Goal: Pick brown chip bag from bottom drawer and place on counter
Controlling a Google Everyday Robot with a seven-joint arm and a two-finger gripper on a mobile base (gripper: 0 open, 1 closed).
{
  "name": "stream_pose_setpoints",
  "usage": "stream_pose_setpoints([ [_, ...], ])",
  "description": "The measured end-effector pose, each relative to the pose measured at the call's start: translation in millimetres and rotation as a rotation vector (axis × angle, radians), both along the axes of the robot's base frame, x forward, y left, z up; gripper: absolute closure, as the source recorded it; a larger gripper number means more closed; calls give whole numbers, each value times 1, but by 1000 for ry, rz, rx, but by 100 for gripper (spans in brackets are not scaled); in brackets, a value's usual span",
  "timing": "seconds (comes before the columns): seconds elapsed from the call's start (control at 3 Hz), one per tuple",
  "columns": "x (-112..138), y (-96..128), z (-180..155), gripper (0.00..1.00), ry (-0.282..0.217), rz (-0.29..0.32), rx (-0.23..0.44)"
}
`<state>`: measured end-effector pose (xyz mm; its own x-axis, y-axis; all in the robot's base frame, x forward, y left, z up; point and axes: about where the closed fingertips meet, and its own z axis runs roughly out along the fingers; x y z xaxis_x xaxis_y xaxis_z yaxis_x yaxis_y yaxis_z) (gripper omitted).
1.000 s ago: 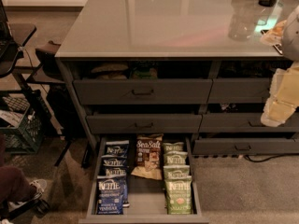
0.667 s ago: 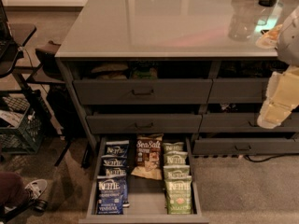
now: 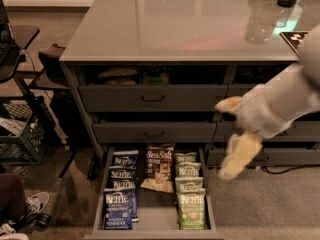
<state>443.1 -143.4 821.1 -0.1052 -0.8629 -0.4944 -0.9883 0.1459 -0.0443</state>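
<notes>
The counter (image 3: 175,29) tops a cabinet whose bottom drawer (image 3: 100,199) stands open, with a green crate (image 3: 20,134) and a shoe (image 3: 35,204) to its left. The gripper (image 3: 232,132) hangs before the right-hand drawers, above and right of the open one, spread wide and holding nothing. The brown bag (image 3: 159,166), lettered "Sea Salt", lies mid-drawer at the back, between 4 blue bags (image 3: 119,204) and 4 green bags (image 3: 190,206), all marked "Kettle".
</notes>
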Motion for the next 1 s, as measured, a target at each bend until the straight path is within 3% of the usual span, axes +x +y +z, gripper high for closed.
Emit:
stream_pose_setpoints([
  [0.33,-12,65,-93,0,109,37,145],
  [0.67,-21,110,-190,0,234,1,175],
  [1.0,11,146,-269,0,275,-75,181],
])
